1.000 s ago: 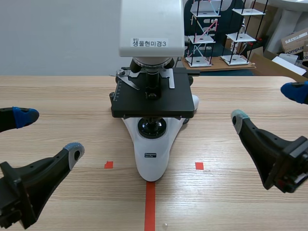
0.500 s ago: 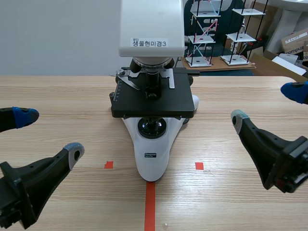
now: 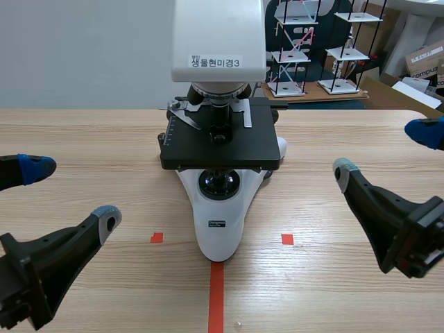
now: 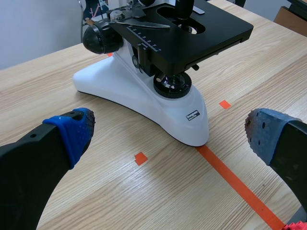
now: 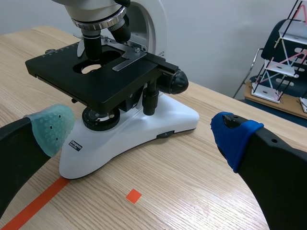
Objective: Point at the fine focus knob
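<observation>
Nearest you, both grippers hang low over the wooden table (image 3: 83, 132), one on each side of the microscope (image 3: 218, 229). Your left gripper (image 3: 71, 193) is spread wide, with the blue pad (image 3: 35, 167) well apart from the grey pad (image 3: 107, 218) and nothing between them. Your right gripper (image 3: 383, 150) is spread just as wide and also holds nothing. Neither touches the microscope.

Between them, the microscope's white base points its narrow end toward you, resting on the orange-red centre line. Further back, the round illuminator lens (image 3: 219, 184) sits in the base under the square black stage (image 3: 222, 149).

The black focus knob (image 5: 175, 81) sticks out sideways from the arm just behind the stage, on your right gripper's side and well ahead of its blue pad. The fine focus knob seems to be its smaller outer end. A matching knob (image 4: 98, 38) shows on the other side, far ahead of your left gripper.

Above the stage are the objective lenses (image 5: 98, 21) and the white head (image 3: 218, 31), which carries a label. Beyond the table stand wire model racks (image 3: 291, 48) and a cardboard box (image 3: 424, 59).
</observation>
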### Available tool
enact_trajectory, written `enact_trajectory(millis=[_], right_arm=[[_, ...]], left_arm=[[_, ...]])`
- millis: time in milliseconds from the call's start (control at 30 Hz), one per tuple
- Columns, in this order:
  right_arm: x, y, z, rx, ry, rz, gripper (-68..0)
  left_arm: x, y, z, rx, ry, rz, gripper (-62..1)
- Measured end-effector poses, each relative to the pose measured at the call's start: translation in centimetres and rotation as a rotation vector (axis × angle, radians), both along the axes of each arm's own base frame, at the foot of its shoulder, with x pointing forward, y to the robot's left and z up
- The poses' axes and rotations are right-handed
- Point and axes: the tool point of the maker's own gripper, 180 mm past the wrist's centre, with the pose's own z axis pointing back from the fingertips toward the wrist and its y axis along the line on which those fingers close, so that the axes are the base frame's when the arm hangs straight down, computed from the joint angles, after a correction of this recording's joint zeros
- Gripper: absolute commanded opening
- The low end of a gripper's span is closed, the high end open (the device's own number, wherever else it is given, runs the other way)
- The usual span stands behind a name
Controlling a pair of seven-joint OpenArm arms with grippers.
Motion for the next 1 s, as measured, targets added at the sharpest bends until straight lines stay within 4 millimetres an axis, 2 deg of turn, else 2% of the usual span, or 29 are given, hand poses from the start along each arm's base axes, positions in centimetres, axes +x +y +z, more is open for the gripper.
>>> enact_trajectory(millis=[433, 500, 600, 667, 733, 767, 900, 1000], right_arm=[[0.0, 0.0, 0.0, -0.004, 0.000, 0.001, -6.2], [0.0, -0.1, -0.4, -0.033, 0.008, -0.003, -11.8], [0.8, -1.7, -1.2, -0.089, 0.027, -0.100, -27.8], [1.1, -2.3, -1.7, -0.113, 0.045, -0.135, -42.7], [1.2, -2.7, -2.5, -0.140, 0.083, -0.141, -61.0], [1.5, -3.2, -3.0, -0.162, 0.106, -0.154, -66.1], [3.4, -6.3, -3.6, -0.228, 0.116, -0.215, -66.2], [4.5, -9.3, -3.8, -0.222, 0.111, -0.270, -66.2]], left_arm=[[0.0, 0.0, 0.0, 0.000, 0.000, 0.000, 1.4], [0.0, 0.0, 0.0, 0.000, 0.000, 0.000, 1.4], [0.0, 0.0, 0.0, 0.001, 0.000, 0.000, 1.4], [0.0, 0.0, 0.0, 0.001, 0.000, 0.000, 1.4], [0.0, 0.0, 0.0, 0.001, 0.000, 0.000, 1.4], [0.0, 0.0, 0.0, 0.001, 0.000, 0.000, 1.4], [0.0, 0.0, 0.0, 0.004, -0.001, -0.001, 1.4], [0.0, 0.0, 0.0, 0.004, -0.001, -0.001, 1.4]])
